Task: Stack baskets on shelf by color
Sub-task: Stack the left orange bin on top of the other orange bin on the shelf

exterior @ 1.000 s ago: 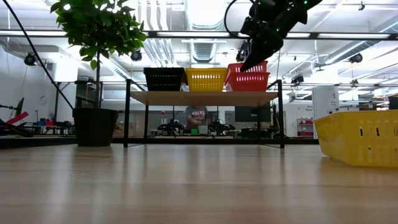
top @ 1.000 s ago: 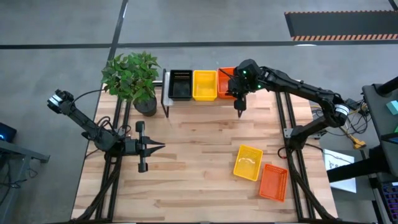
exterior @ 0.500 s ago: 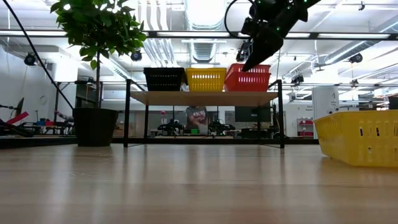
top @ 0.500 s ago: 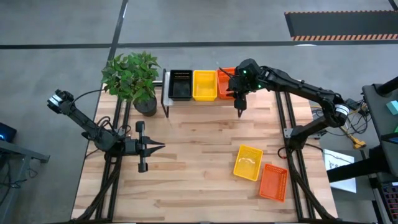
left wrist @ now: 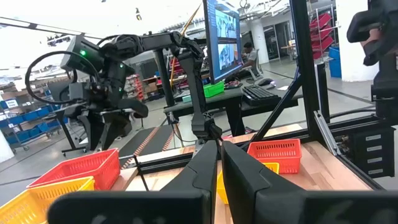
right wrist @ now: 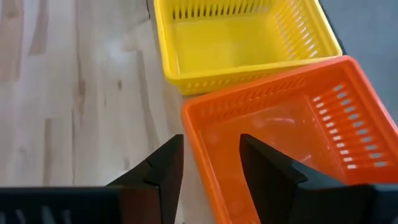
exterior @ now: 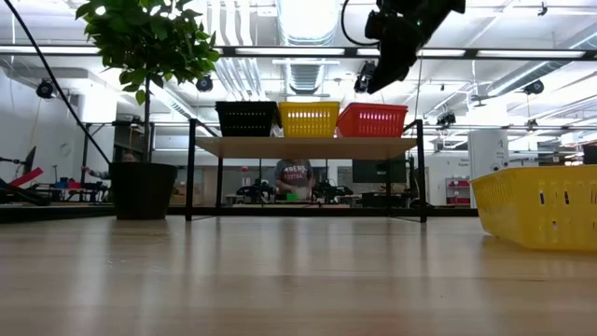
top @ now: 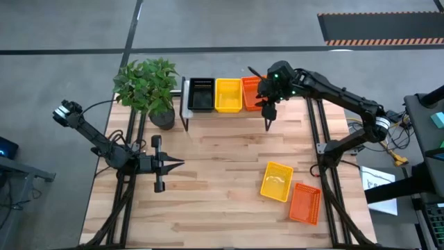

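Three baskets side by side on the shelf (top: 186, 104) at the bench's (top: 222, 187) twelve o'clock edge: black basket (top: 201, 94), then shelf yellow basket (top: 228, 95), then shelf orange basket (top: 250, 92) toward three o'clock. Level and upright in the low view, each touching or nearly touching its neighbour. Hovering above the orange one's near rim, the right hand (top: 268, 119), fingers (right wrist: 163, 169) parted to either side of the rim's corner in its own wrist view, nothing between them, gripping nothing. In the low view, raised clear above the shelf top, apart from the basket below.

Toward five o'clock on the bench, well apart from the shelf, two more: loose yellow basket (top: 276, 181) and, just beside it at its four o'clock, loose orange basket (top: 304, 203), both lying skewed to the bench edge. Whether touching, cannot tell.

At about nine o'clock, high over the bench, left hand (top: 177, 164), pointing toward three o'clock, fingers drawn close together with only a thin slit between them, holding nothing.

At eleven o'clock, just beside the shelf's black legs, potted plant (top: 148, 87) in a dark pot.

Beyond the shelf in the low view, a person (exterior: 295, 177) standing in the room.
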`<action>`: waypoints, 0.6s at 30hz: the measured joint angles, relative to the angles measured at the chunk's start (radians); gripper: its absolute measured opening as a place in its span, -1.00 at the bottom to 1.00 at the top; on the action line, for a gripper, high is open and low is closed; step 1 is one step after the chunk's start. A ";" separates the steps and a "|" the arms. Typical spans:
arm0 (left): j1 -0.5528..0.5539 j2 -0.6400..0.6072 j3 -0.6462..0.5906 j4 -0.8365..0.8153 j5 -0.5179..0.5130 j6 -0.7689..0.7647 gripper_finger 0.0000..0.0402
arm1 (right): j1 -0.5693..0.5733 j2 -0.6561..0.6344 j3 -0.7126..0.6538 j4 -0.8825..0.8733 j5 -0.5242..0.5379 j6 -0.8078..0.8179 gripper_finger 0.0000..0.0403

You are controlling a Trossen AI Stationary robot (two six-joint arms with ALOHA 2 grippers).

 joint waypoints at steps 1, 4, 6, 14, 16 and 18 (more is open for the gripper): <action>0.001 0.000 0.000 0.000 0.000 0.000 -0.96 | 0.004 0.000 0.009 -0.013 0.000 0.007 -0.25; 0.001 0.000 0.000 0.000 0.000 0.000 -0.96 | 0.012 -0.001 0.038 -0.055 0.001 0.011 -0.25; 0.001 0.000 0.000 0.000 0.000 0.000 -0.96 | 0.015 -0.003 0.059 -0.087 0.023 0.015 -0.27; 0.000 0.000 0.000 0.001 0.000 0.000 -0.96 | 0.015 -0.004 0.075 -0.192 0.297 0.046 -0.49; 0.000 0.000 0.000 0.001 0.000 0.000 -0.96 | 0.015 -0.002 0.069 -0.228 0.354 0.055 -0.59; 0.000 0.000 0.000 0.001 0.000 0.000 -0.96 | 0.014 0.003 0.059 -0.260 0.378 0.065 -0.70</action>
